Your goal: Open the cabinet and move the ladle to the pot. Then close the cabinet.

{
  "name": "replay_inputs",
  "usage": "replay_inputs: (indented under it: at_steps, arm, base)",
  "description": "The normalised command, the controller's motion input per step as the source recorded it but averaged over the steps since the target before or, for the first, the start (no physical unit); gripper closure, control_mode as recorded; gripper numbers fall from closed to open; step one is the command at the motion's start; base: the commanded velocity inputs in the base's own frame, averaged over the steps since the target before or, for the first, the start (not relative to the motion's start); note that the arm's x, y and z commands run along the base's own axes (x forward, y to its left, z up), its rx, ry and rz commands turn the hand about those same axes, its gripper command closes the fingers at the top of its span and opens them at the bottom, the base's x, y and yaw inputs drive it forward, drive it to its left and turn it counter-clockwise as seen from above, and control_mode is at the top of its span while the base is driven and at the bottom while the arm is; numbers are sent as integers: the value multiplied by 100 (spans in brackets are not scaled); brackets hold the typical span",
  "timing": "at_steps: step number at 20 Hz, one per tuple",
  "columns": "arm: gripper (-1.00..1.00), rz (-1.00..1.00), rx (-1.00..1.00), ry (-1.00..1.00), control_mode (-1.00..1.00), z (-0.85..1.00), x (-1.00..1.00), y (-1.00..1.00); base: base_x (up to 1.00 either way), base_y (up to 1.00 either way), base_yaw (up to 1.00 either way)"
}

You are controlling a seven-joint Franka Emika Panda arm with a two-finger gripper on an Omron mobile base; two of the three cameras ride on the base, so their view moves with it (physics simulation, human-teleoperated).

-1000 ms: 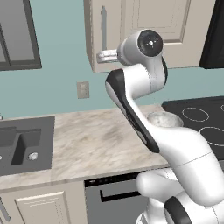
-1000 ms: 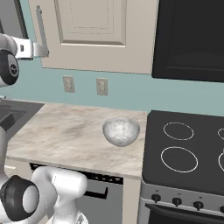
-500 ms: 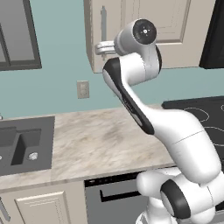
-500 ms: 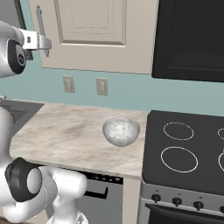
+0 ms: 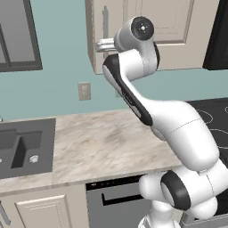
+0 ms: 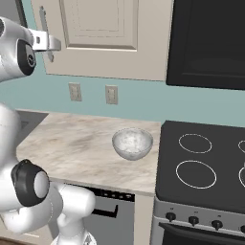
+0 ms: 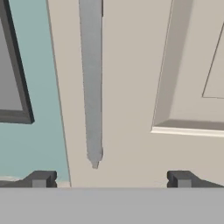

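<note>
White robot arm raised to the closed beige cabinet (image 5: 147, 31), open gripper (image 5: 100, 45) near its silver handle (image 5: 105, 22), marble counter (image 5: 102, 142), dark sink (image 5: 20, 147).

Flat, even rendered light, bright throughout, no glare. No visible shadow under the bowl (image 6: 132, 143) at frame centre. Edges undistorted; slightly soft, low-res look, handle (image 7: 91, 78) mildly blurred in hand view.

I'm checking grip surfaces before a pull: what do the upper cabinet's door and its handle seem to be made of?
The beige raised-panel cabinet door looks like painted wood, matte, with moulded panel edges. The vertical silver bar handle looks like brushed metal, with a dull grey sheen, though a render leaves that open.
</note>
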Motion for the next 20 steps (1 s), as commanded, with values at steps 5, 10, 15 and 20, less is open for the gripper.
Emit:
replay_inputs:
  at_steps: [5,10,15,20]
  arm:
    - [-100,0,0,0,-100,0,38,3]
    - [-100,0,0,0,-100,0,35,5]
    - [-100,0,0,0,-100,0,34,1]
    - [-100,0,0,0,-100,0,38,1]
  base:
    - [0,0,0]
    - [0,0,0]
    - [0,0,0]
    - [0,0,0]
